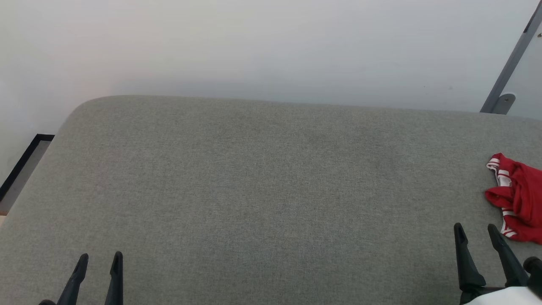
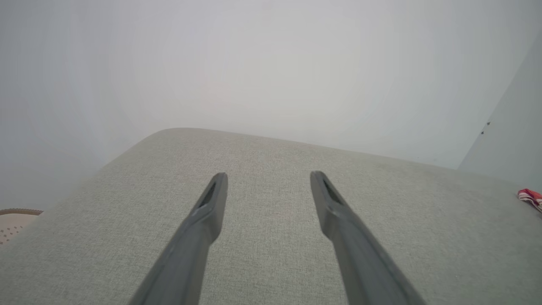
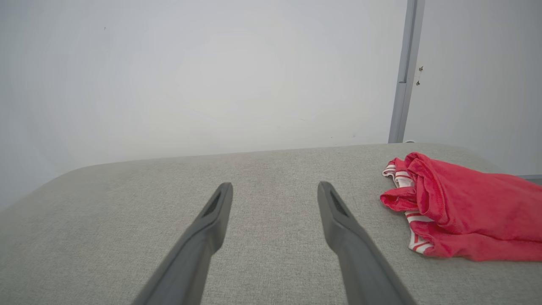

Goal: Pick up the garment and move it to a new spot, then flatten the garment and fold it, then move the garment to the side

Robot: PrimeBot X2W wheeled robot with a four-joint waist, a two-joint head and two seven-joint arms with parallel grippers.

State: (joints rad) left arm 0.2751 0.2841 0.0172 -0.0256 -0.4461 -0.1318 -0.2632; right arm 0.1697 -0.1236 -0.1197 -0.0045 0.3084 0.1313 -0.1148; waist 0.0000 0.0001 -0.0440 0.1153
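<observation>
The garment (image 1: 518, 199) lies crumpled at the right end of the grey upholstered surface (image 1: 271, 178), just beyond and to the right of the right gripper (image 1: 475, 227), not touching it. In the head view its visible part runs from far to near, and the picture edge cuts it. In the right wrist view the red heap (image 3: 461, 207) stretches to the right, with striped red-and-white trim at its left end. Whether it bears writing I cannot tell, because the cloth is bunched. Both claws are released and hold nothing; the left gripper (image 1: 100, 255) is well apart from the shirt. The left wrist view gives a small red corner (image 2: 531, 197) and a beige perforated object (image 2: 12, 222).
</observation>
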